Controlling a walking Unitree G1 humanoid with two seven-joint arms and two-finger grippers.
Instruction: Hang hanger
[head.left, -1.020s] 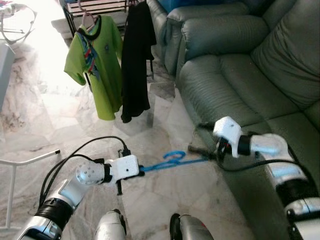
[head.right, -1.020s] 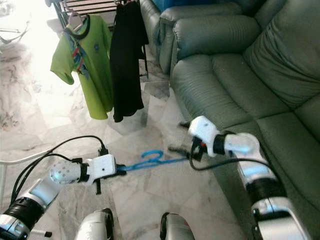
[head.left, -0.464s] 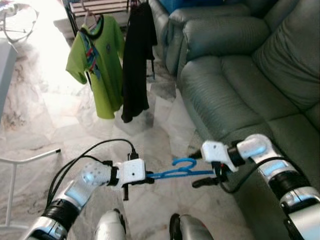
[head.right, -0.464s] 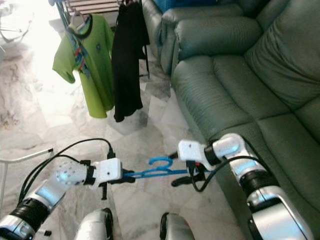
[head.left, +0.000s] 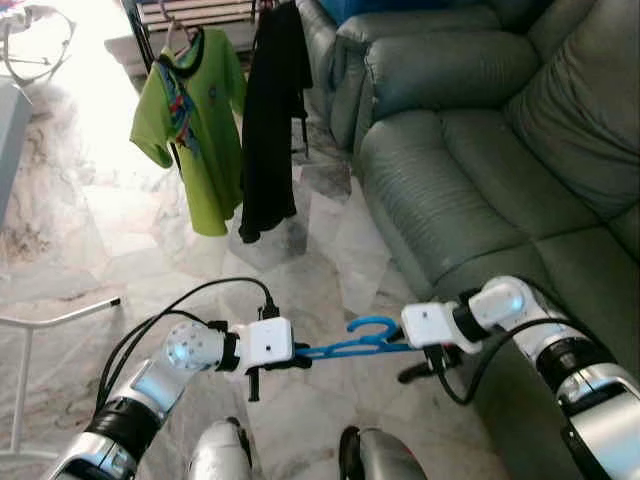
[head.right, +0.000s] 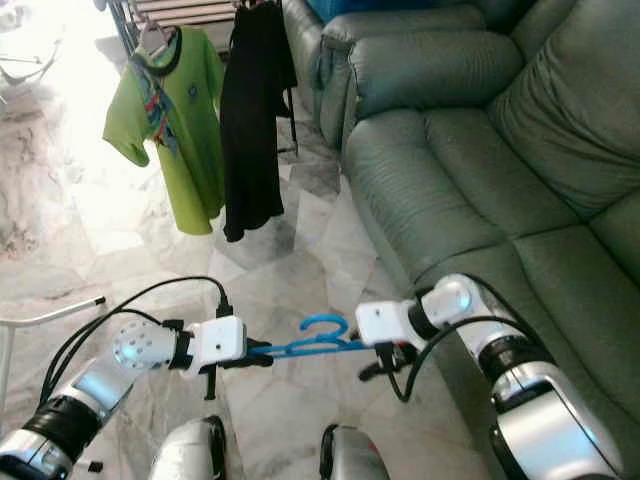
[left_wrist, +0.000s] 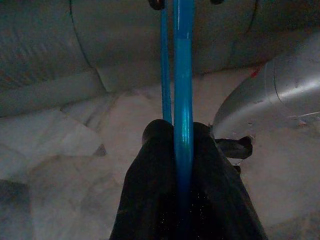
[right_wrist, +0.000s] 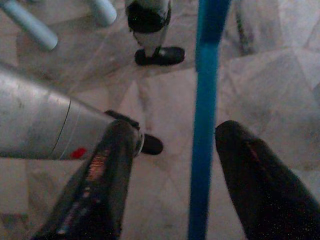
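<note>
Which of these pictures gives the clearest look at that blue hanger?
The left eye view: the whole blue hanger, hook included, spans between the left tool and right tool. The right eye view matches. Each wrist view shows just a blue bar between black fingers.

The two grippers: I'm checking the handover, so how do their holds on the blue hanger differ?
The left gripper is shut on the blue hanger, its fingers pressed against the bar. The right gripper is open, the bar passing between its spread fingers without visible contact. Both meet the hanger at opposite ends, low over the marble floor.
</note>
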